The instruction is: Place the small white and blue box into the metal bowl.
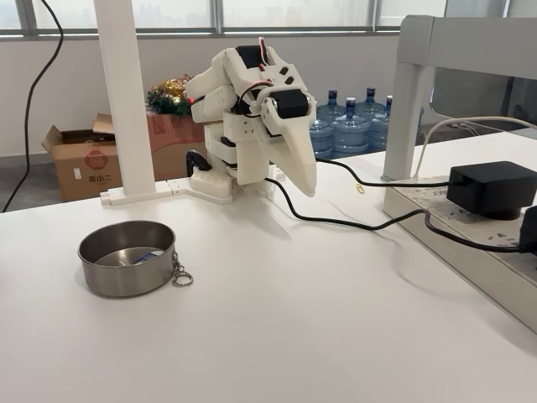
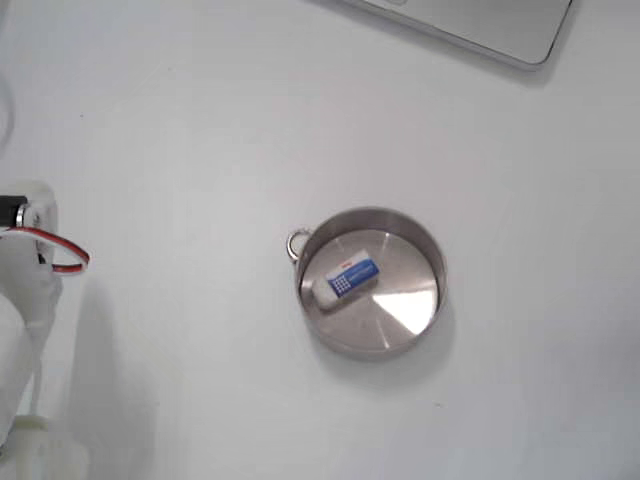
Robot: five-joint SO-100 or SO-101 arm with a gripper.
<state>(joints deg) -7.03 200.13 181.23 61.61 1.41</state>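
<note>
Evidently, small white and blue box (image 2: 349, 277) lies flat inside metal bowl (image 1: 94, 280), placement judged done. Claw (image 1: 305, 180) parked folded, well apart from bowl, jaws closed, nothing gripped.

The round shiny grey metal bowl (image 2: 372, 283) has a silver inside with a bright white glint. In it lies the small white box with a blue printed face (image 2: 349, 278) and a tiny red mark. The big flat table (image 1: 277, 336) is plain white. The folded plastic robot arm (image 1: 252, 126) is white with black motors and a thin red wire. The long cable (image 1: 352, 222) is black.
</note>
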